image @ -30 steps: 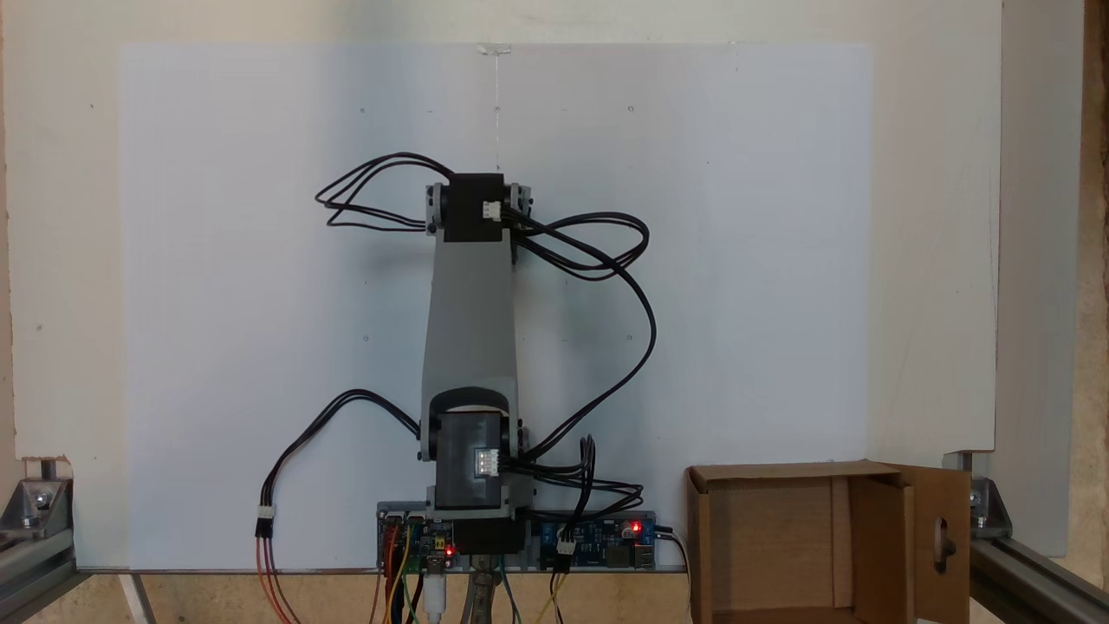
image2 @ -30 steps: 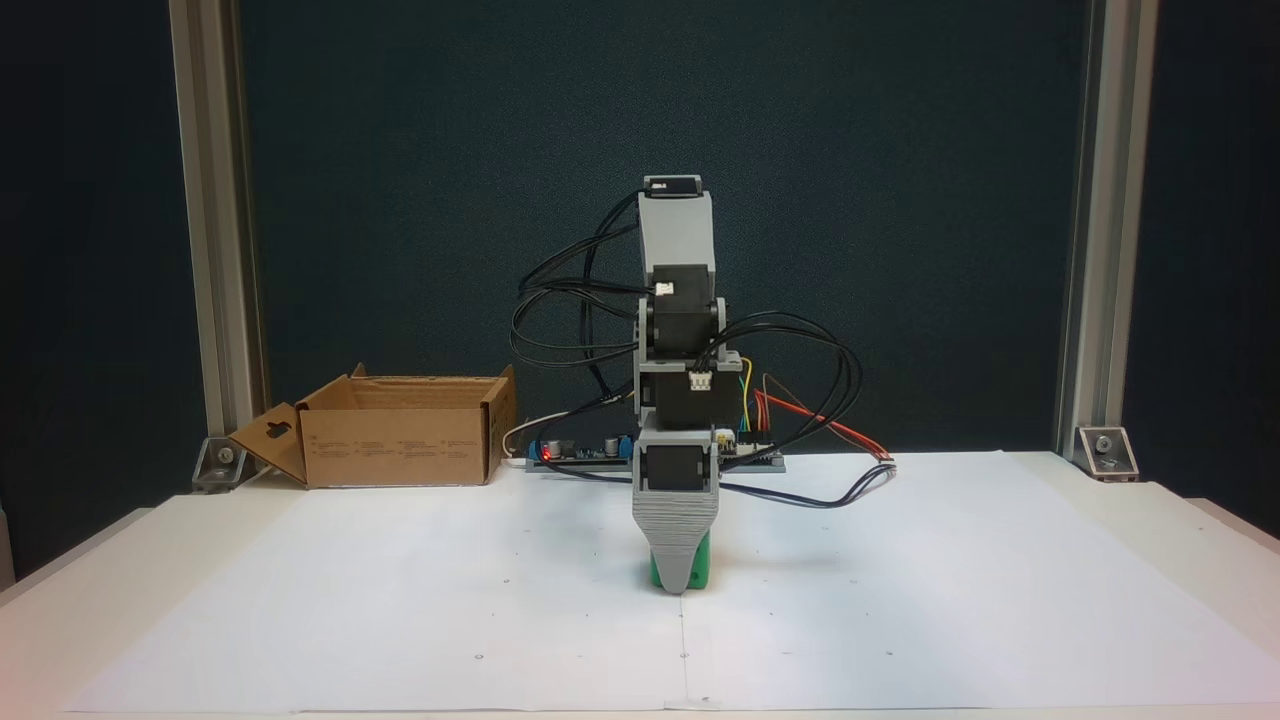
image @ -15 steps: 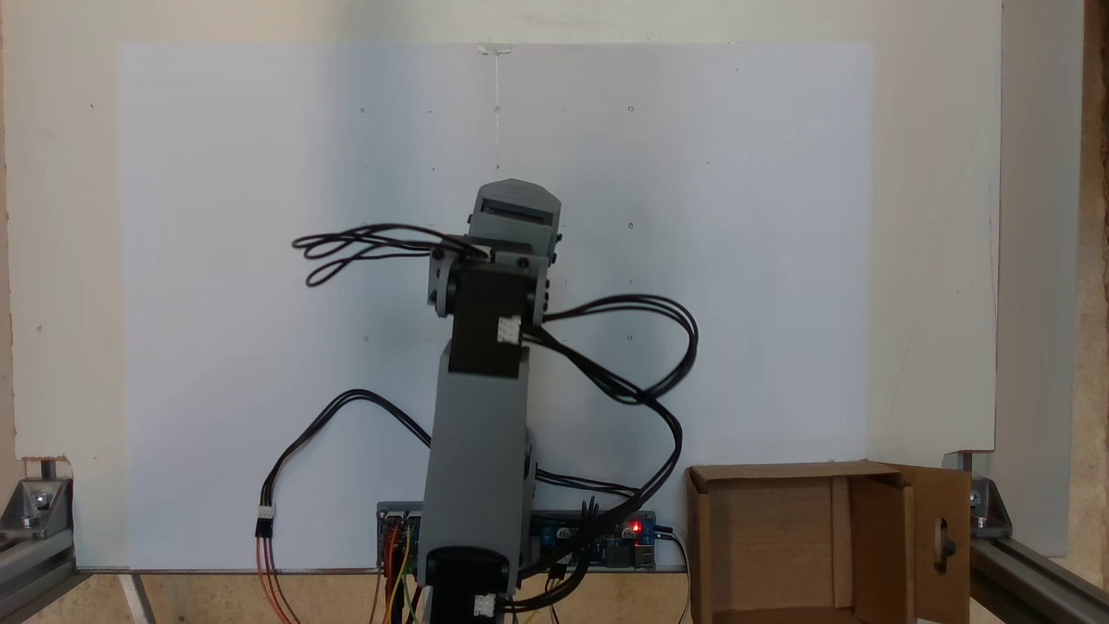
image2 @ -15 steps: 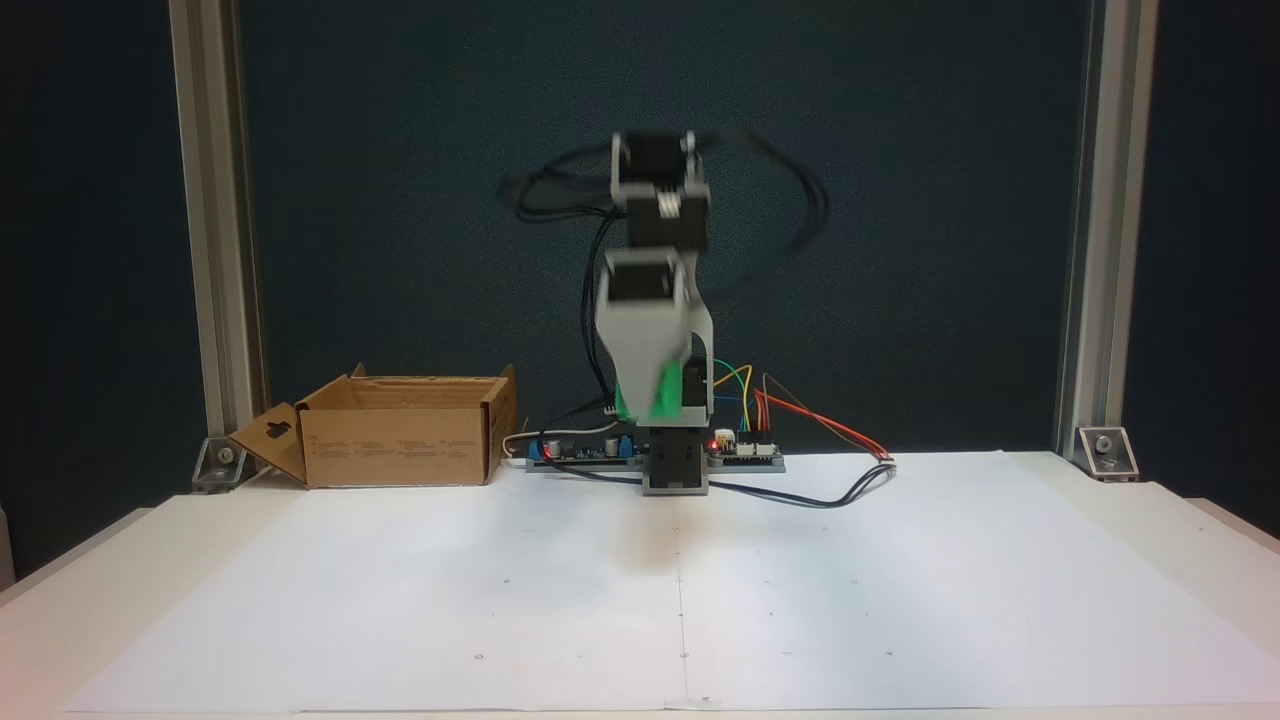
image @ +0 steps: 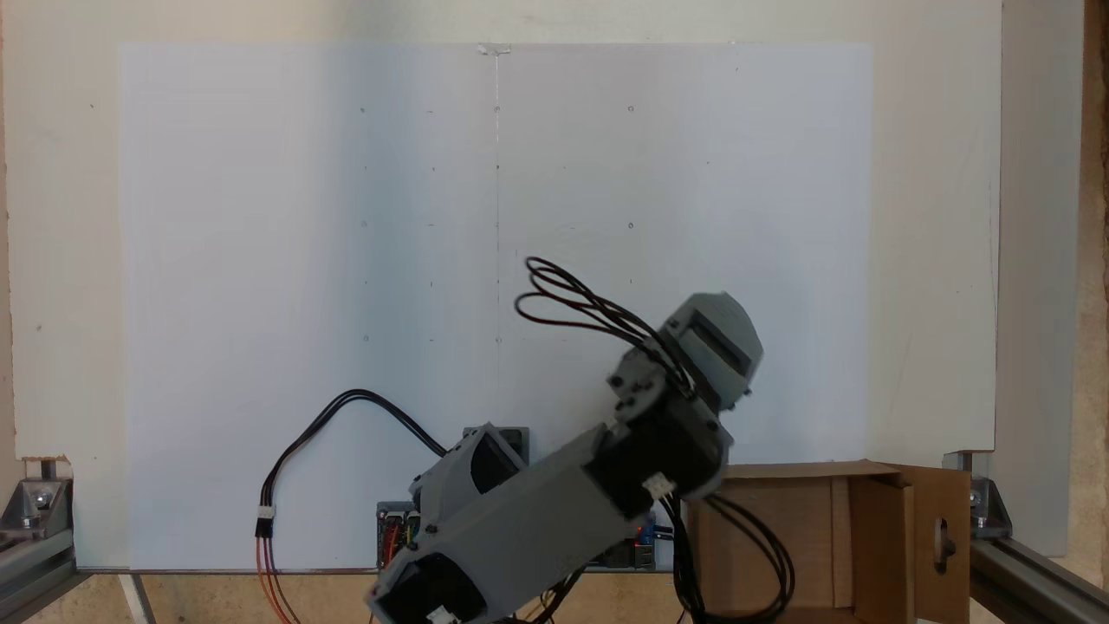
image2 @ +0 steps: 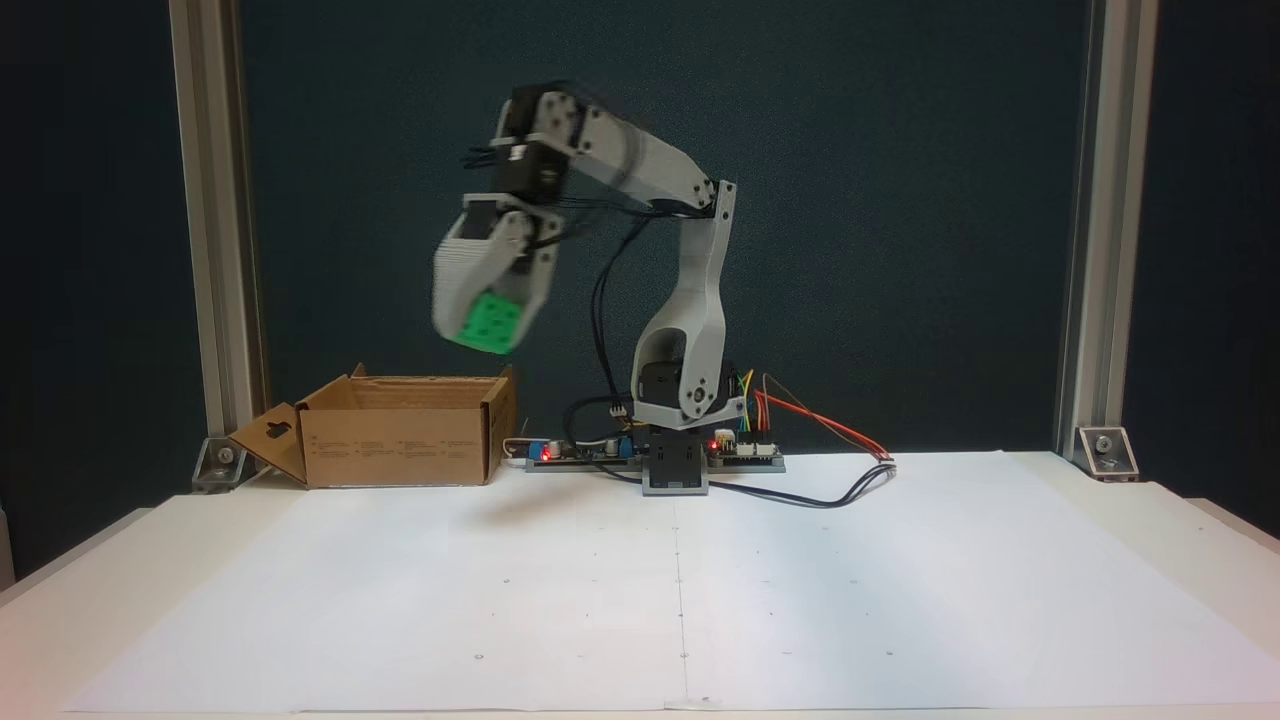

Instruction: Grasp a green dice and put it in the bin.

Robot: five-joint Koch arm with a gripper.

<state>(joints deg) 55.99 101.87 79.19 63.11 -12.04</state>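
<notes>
Gripper: the grey ribbed plastic gripper (image2: 485,325) hangs raised well above the table, its jaws clamped on the small bright green plastic dice (image2: 487,322); motion blur softens its outline.
Dice: a rounded-corner cube with round recessed pips, tilted, held at the gripper tip, in the air.
Bin: the brown corrugated cardboard box (image2: 400,443) stands below the gripper and slightly to its left in a fixed view; top open, flaps up, 1 side flap with a keyhole-shaped cutout (image: 940,539).
Gap: open air lies between the dice and the box's top edge; they are apart.
Arm: grey plastic links and black servos (image: 554,503) lean toward the box, with black cables looping off them.
Surface: a smooth white paper sheet (image2: 800,600) spreads in front of the gripper.
</notes>
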